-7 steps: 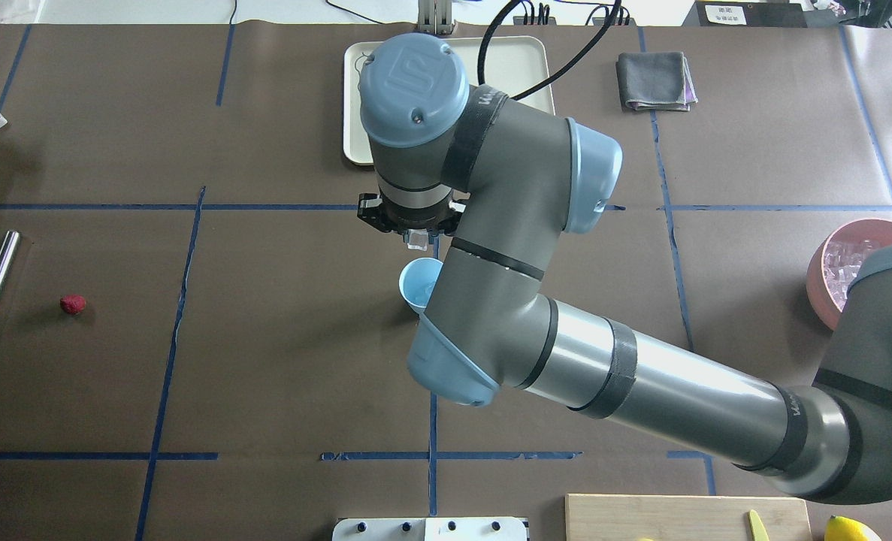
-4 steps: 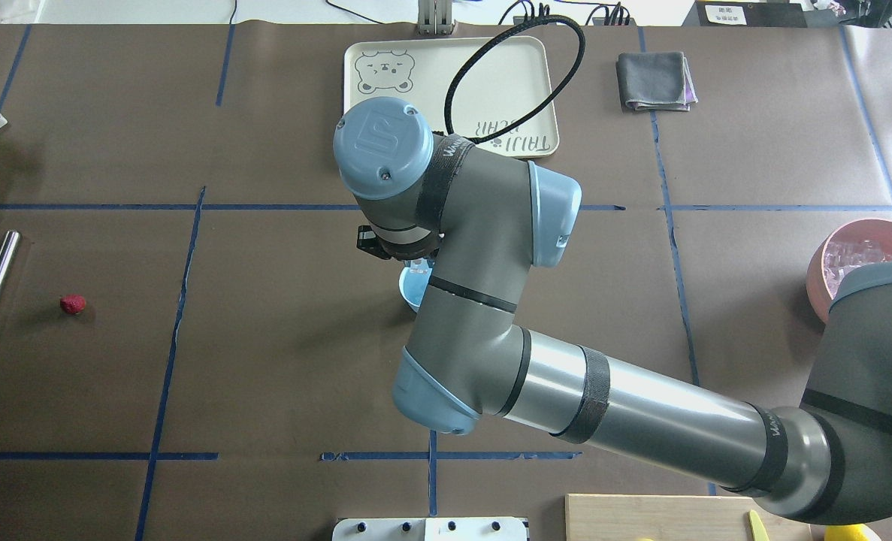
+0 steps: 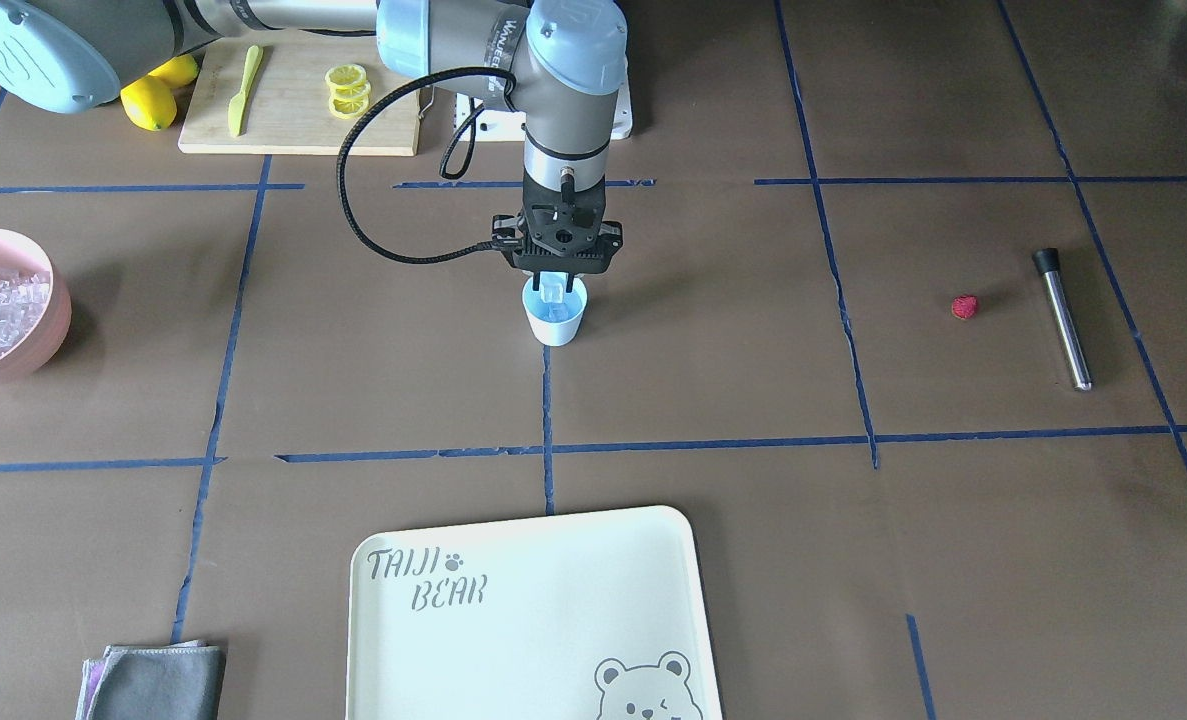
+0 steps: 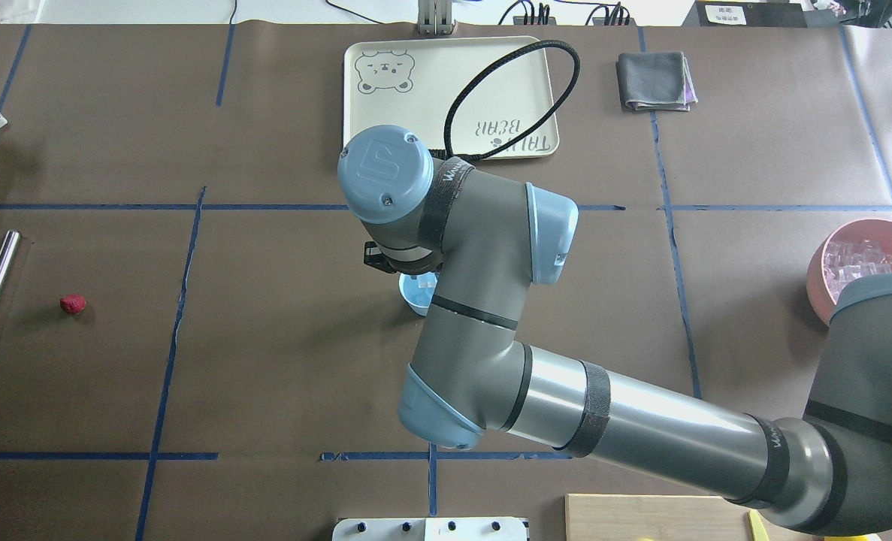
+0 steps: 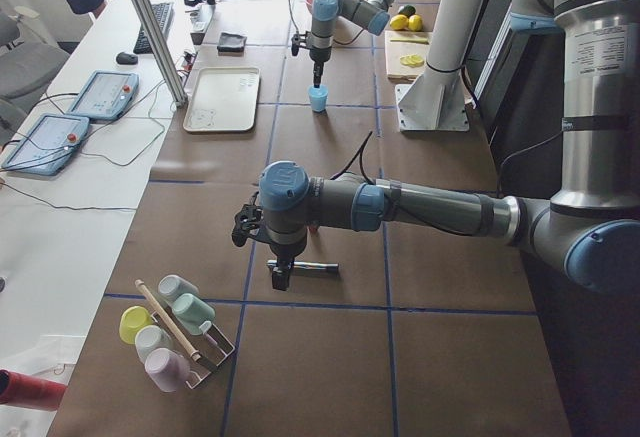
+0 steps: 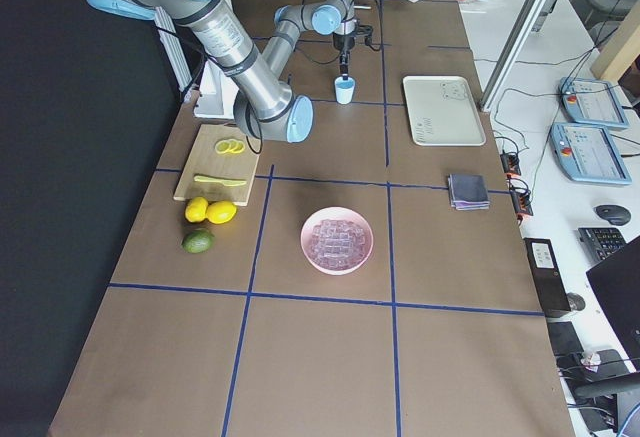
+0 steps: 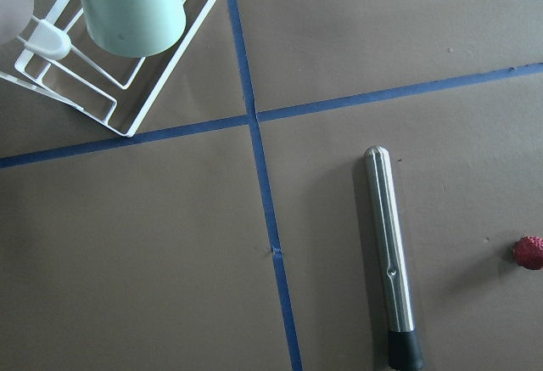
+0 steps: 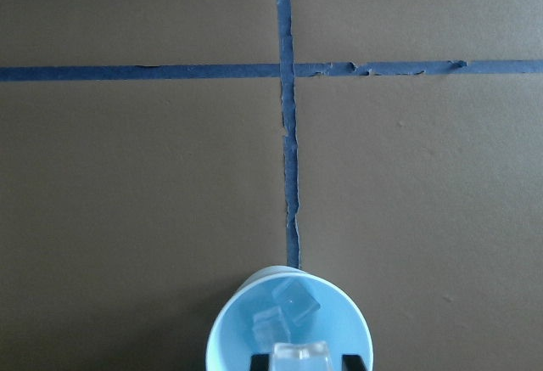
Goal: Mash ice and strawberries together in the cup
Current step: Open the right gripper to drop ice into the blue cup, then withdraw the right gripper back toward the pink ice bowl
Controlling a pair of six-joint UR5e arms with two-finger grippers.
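Observation:
The light-blue cup (image 3: 554, 322) stands at the table's middle on a blue tape line. My right gripper (image 3: 554, 287) hangs straight over it, opening to let go of a clear ice cube (image 3: 553, 291) at the rim. In the right wrist view the cup (image 8: 222, 337) holds two ice cubes (image 8: 296, 303), and another cube (image 8: 299, 356) sits between my fingertips. In the overhead view my wrist hides part of the cup (image 4: 414, 299). The red strawberry (image 3: 965, 307) lies far off beside a steel muddler (image 3: 1061, 318). My left gripper (image 5: 280, 275) hangs over the muddler; I cannot tell its state.
A pink bowl (image 3: 41, 335) full of ice stands on the robot's right. A cream tray (image 3: 523, 620) and a grey cloth (image 3: 153, 680) lie on the far side. A cutting board (image 3: 293, 125) with lemon slices, lemons (image 3: 150, 102) and a cup rack (image 7: 85, 91) are near the edges.
My right arm has come down, bringing the gripper and its ice cube lower over the cup. The tray is now uncovered.

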